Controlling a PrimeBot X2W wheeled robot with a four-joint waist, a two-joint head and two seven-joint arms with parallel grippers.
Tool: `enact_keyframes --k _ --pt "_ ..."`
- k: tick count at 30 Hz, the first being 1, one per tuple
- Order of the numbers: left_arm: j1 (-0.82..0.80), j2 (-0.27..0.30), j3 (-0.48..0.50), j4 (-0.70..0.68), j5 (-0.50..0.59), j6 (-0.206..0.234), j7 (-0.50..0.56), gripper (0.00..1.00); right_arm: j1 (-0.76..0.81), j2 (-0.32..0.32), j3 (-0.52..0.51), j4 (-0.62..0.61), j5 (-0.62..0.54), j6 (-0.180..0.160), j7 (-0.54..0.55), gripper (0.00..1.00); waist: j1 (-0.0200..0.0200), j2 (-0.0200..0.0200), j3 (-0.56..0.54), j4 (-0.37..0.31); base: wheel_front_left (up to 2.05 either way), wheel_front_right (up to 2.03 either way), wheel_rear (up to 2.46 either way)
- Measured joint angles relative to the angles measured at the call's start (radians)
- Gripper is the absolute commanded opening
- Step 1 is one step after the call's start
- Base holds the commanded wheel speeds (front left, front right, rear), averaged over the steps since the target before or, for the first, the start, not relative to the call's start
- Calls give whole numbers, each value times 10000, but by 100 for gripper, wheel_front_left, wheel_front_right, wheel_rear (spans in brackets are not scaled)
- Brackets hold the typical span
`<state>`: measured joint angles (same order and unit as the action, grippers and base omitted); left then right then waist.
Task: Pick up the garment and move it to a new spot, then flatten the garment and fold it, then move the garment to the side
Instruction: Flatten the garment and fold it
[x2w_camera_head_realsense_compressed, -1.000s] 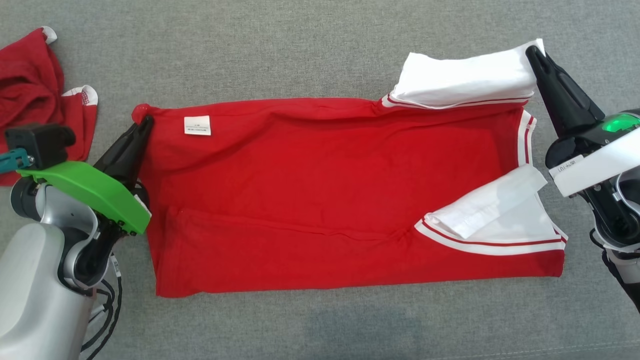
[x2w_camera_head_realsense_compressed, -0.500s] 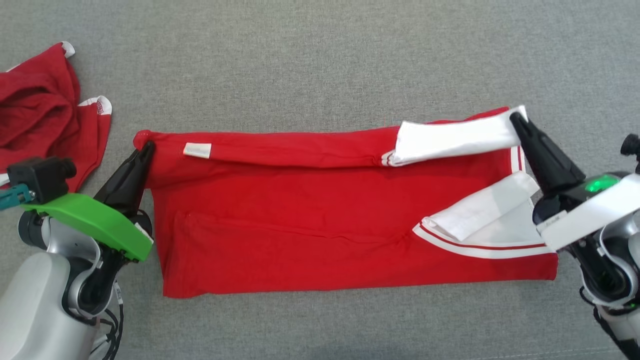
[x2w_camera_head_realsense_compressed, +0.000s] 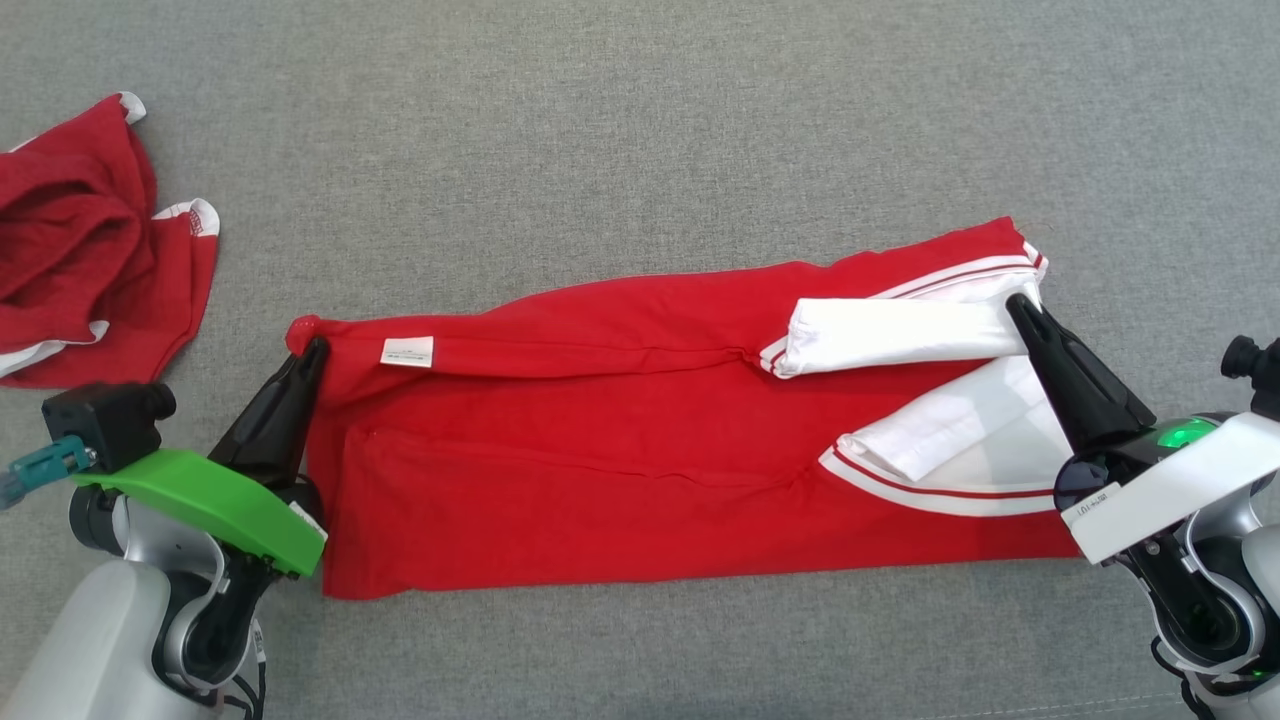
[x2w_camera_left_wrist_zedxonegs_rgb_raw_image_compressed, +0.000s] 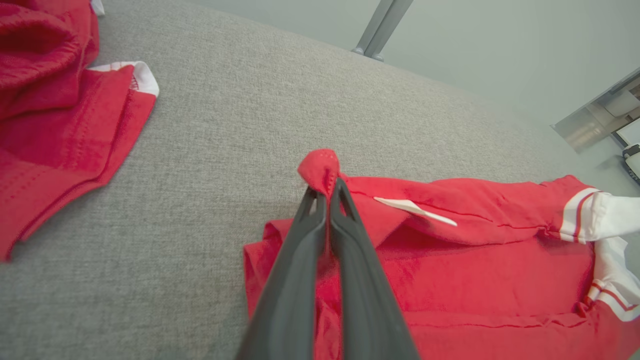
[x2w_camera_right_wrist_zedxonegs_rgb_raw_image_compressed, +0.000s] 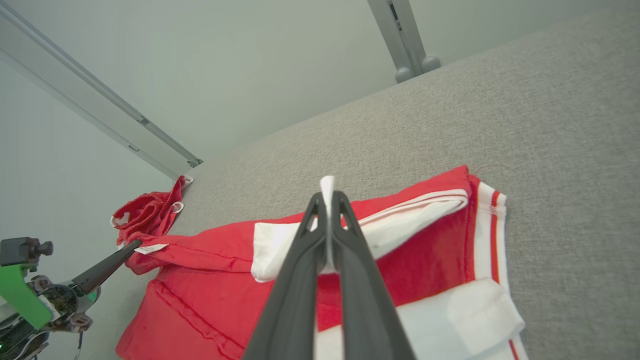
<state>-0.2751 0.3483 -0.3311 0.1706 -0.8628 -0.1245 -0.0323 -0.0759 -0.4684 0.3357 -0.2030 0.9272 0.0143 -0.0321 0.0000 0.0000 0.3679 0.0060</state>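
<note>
Between the left end effector gripping its hem corner and the right end effector pinching its white sleeve, the red, white-sleeved cotton shirt lies flat, mid-fold; further folds and moving aside likely remain.

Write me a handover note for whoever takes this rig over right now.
Left gripper: shut on the far left corner of the garment.
Right gripper: shut on the garment at the end of its upper white sleeve.
Garment: spread lengthwise on the grey surface; a second red garment lies crumpled at far left.
Done: laid out; far long edge partly turned over.
Left: lay that fold down, finish folding, move it aside.
</note>
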Motion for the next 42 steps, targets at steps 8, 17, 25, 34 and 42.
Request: enact_keyframes --k 8,17,25,34,42 --pt "312 -98 12 -81 -69 0 -510 0 427 -10 -100 -234 165 -75 -115 0 0 0 -200 9 0 0 0" --pt "822 -77 -71 -119 -67 0 -754 0 1059 -88 -44 -320 362 -174 -63 0 0 0 -580 32 0 0 0" --pt "1020 -79 -174 113 -52 0 -886 13 1071 -125 111 -36 326 -247 81 0 1 0 -560 27 0 0 0" --pt "1301 38 -445 234 148 2 -780 100 1098 -554 326 259 -155 -349 372 100 0 0 -544 93 0 0 0" --pt "1924 610 -355 151 520 458 -596 100 1174 -832 -82 205 -111 -583 493 100 0 0 -637 90 0 0 0"
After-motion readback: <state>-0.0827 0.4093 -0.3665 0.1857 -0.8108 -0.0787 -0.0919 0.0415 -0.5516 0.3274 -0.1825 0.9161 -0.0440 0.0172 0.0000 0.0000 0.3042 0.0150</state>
